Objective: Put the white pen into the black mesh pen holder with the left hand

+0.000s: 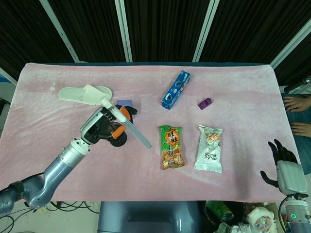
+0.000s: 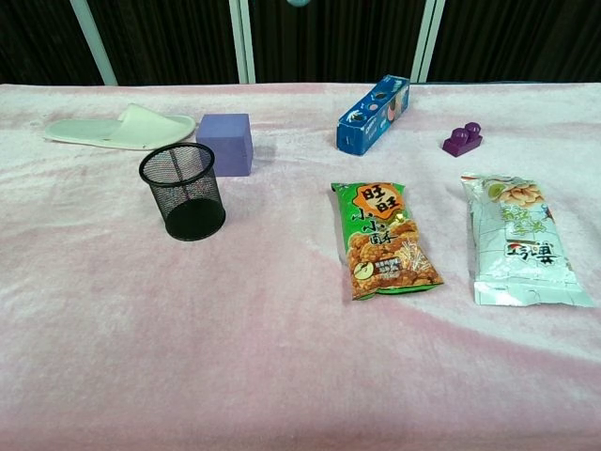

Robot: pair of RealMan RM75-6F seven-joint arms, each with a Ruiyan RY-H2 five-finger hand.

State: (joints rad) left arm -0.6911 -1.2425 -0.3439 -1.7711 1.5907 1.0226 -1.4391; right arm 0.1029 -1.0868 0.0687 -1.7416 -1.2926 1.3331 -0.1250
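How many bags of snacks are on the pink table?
2. The green snack bag lies in the middle of the table, and the white snack bag lies just right of it. None looks hidden.

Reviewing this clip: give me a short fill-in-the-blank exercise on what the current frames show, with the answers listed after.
1. The white pen is held by the ____ robot hand.
2. The black mesh pen holder stands upright and has ____ inside it.
3. Right behind the holder sits a purple ____, next to the white slipper.
4. The green snack bag lies to the ____ of the white snack bag in the chest view.

Answers: left; nothing; block; left
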